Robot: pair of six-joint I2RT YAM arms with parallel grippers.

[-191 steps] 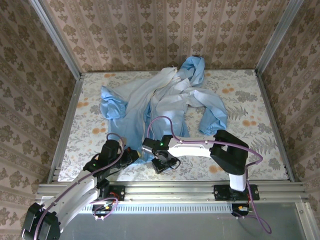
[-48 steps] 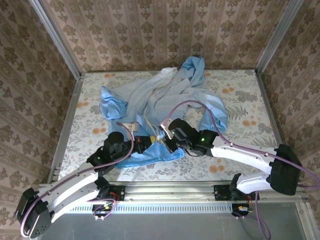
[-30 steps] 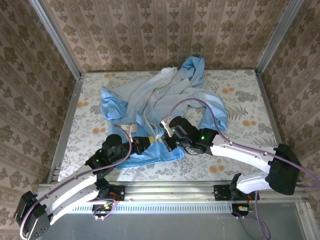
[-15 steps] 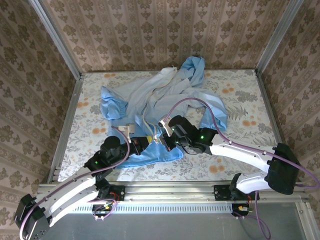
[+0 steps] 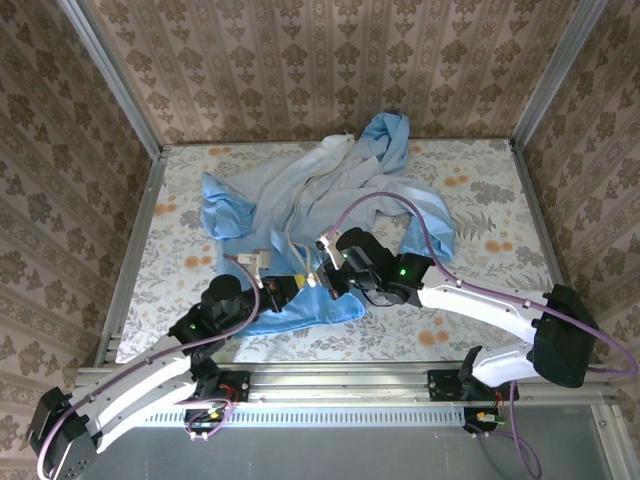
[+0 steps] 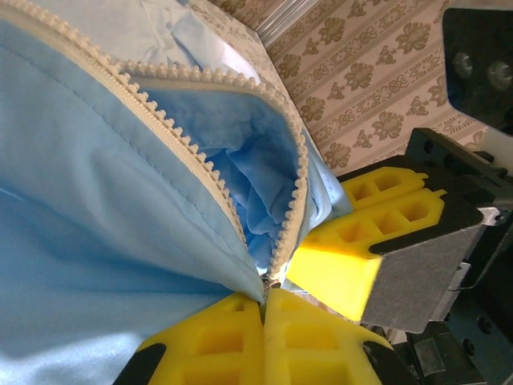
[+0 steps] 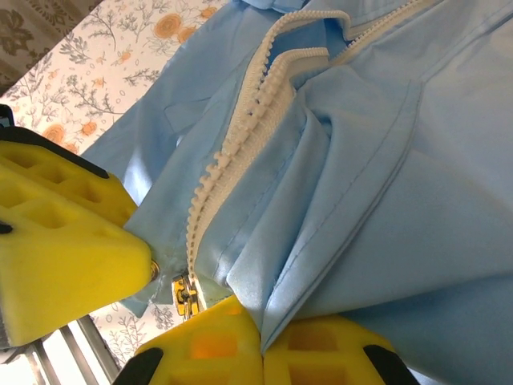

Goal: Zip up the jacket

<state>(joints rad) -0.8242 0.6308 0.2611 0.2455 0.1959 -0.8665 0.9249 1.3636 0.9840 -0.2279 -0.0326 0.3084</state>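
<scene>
Your left claw (image 6: pixel 263 303) is clamped on the jacket's (image 5: pixel 300 195) bottom edge, at the foot of the open zipper (image 6: pixel 168 128). Your right claw (image 7: pixel 260 325) is clamped on the cloth just beside it. The rest of the jacket lies crumpled on the table (image 5: pixel 500 210) beyond both claws.

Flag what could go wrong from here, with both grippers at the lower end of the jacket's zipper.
1. The left gripper and right gripper both pinch the jacket very close together, so they could collide.
2. Loose fabric bunches between the two separated rows of zipper teeth and could snag in the metal slider.
3. The jacket's far part lies crumpled, so pulling may drag it instead of zipping.
</scene>
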